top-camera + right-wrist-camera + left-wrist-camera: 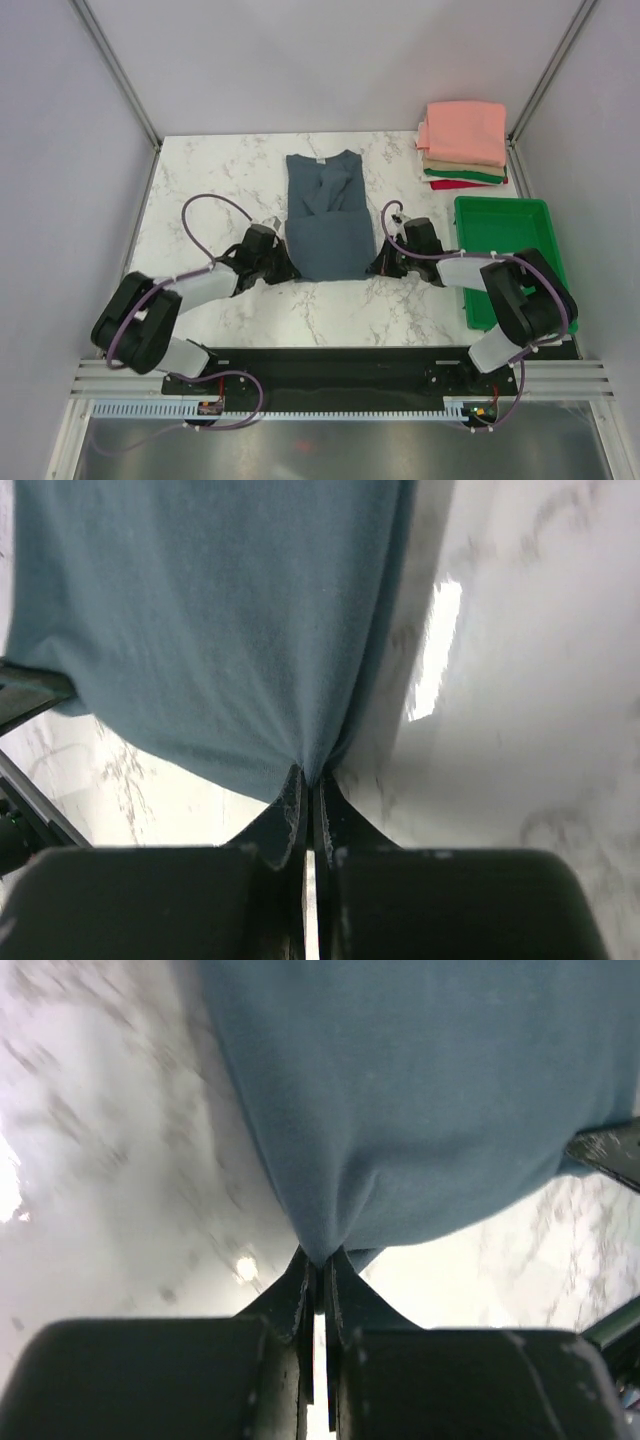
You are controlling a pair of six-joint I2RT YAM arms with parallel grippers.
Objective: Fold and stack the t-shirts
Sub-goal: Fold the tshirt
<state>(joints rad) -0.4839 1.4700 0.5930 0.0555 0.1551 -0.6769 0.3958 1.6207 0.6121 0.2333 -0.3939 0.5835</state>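
Note:
The slate blue-grey t-shirt lies on the marble table, its sleeves folded in so it is a narrow strip. My left gripper is shut on the shirt's near left corner. My right gripper is shut on its near right corner. Both corners are pinched and pulled up a little off the table. A stack of folded t-shirts sits at the far right, salmon-pink on top, then tan, green and red.
A green plastic tray stands at the right, just behind my right arm. The marble table ends at metal frame posts on both sides. The opposite gripper's finger shows at the edge of each wrist view.

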